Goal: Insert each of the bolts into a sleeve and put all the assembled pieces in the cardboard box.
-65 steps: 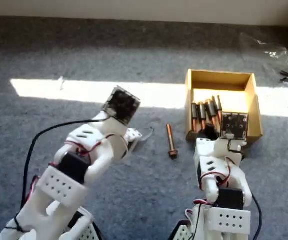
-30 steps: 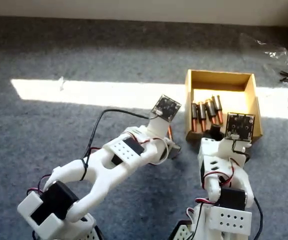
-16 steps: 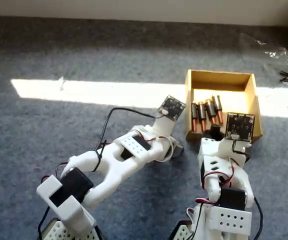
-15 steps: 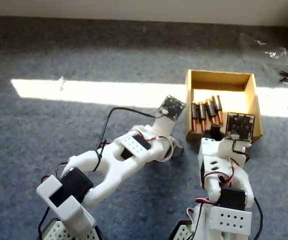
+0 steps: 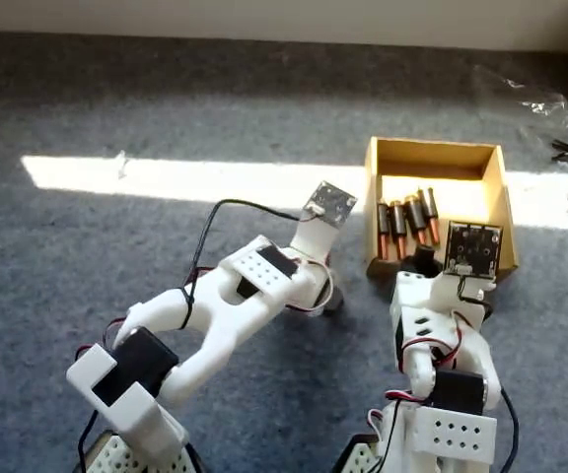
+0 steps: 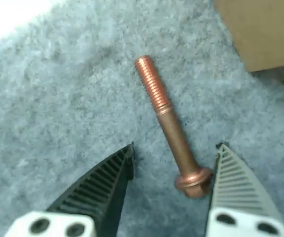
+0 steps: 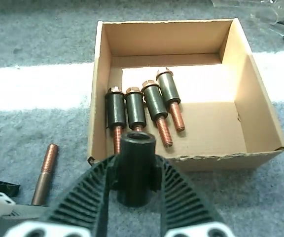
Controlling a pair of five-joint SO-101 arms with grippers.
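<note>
Partly hidden bolt point(image 7: 44, 170), sleeve point(image 7: 138, 144) in right pincer point(image 7: 137, 173)

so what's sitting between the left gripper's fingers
The copper bolt, lying on the carpet, its head beside one finger; the left wrist view shows it.

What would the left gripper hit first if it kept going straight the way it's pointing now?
Most likely the bolt, which lies on the carpet between the open fingers of the left gripper, its head close to one finger. Depth is unclear.
</note>
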